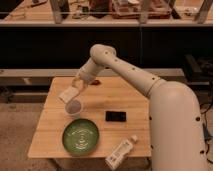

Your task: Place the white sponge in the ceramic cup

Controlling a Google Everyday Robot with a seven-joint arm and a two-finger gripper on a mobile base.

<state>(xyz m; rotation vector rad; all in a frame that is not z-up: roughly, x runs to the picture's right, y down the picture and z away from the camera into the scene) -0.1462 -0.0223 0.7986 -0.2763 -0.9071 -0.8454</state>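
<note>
My jaws are part open at the white sponge (67,95), just above the ceramic cup (74,107), at its eleven o'clock. The cup sits on the counter (50,125), twelve o'clock from the green plate (81,136). This looks like the approach step. Next, I think, I must close my jaws on the sponge.

High view over robot's shoulder (176,112), looking down on table (54,126), hand (75,91) centre-left

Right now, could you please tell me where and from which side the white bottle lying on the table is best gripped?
Probably take the white bottle across the middle of its body, from straight above. It lies on its side near the front edge of the table, cap pointing back-right, so both long sides are free. The gripper is above the ceramic cup, at the white sponge.
</note>
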